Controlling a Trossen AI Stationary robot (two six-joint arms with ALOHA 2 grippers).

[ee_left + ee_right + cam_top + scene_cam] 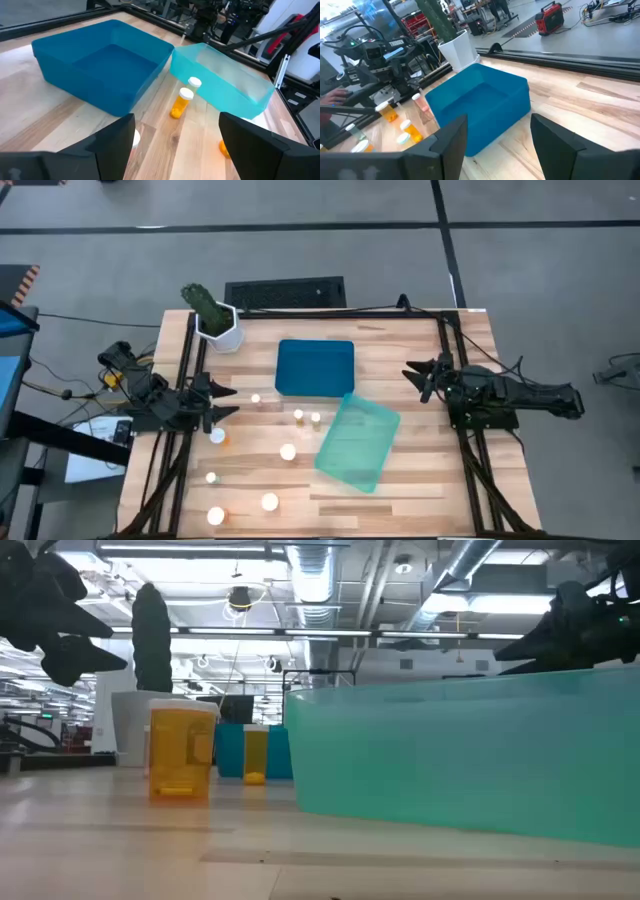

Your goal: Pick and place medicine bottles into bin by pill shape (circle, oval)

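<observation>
A: Eight white-capped amber and pale plastic medicine bottles (287, 451) stand loose toward the table's left edge; none binned.
B: Left gripper (222, 402) and right gripper (418, 376) gape, empty. First pick pending; left hovers.

Eight small medicine bottles (287, 451) with round white caps stand or lie loose on the wood, all to one side of the blue bin (315, 367), none inside it. Two sit together just off the bin's near corner (307, 417); in the left wrist view one of these is amber-orange (181, 103) and upright, close to a paler one (194, 83). Another lies beside the bin's left edge (256, 399). The rest are scattered well apart from it, farther down the table.
</observation>
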